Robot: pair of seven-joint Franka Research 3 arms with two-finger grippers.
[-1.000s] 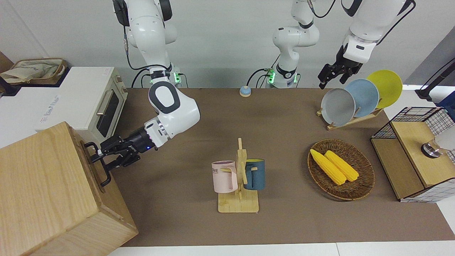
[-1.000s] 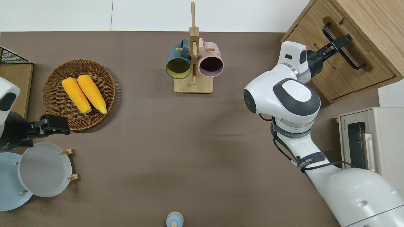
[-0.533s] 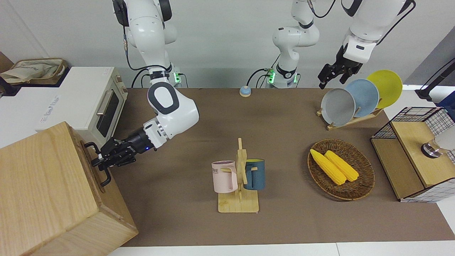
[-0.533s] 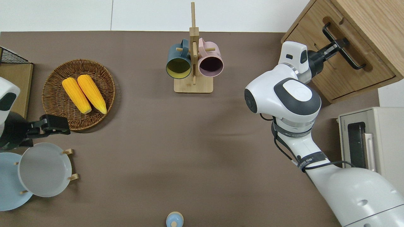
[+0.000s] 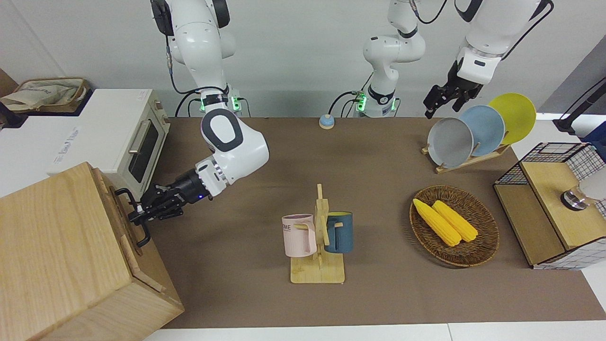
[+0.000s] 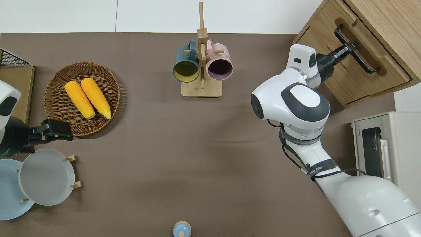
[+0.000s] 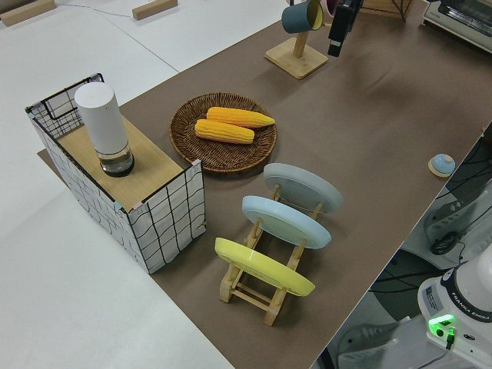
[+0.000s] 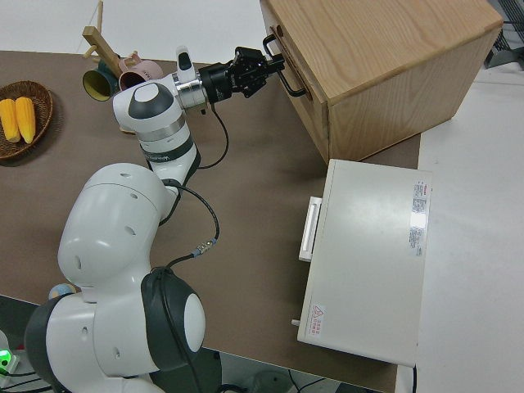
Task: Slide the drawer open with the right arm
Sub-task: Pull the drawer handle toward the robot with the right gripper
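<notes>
While pulling: right gripper (image 6: pixel 349 48) clamped on black bar handle (image 6: pixel 357 49)
Drawer (image 6: pixel 345 70): upper right of overhead frame, slightly out of cabinet (image 6: pixel 388 29)
Left arm: parked, claw open

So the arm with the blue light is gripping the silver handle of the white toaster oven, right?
Not quite. The right gripper is closed on the black bar handle of the wooden drawer, as the overhead view shows. The toaster oven stands nearer to the robots, untouched.

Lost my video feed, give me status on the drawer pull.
Right gripper shut on drawer handle. Drawer slightly open. Left arm parked. Nothing blocking.
</notes>
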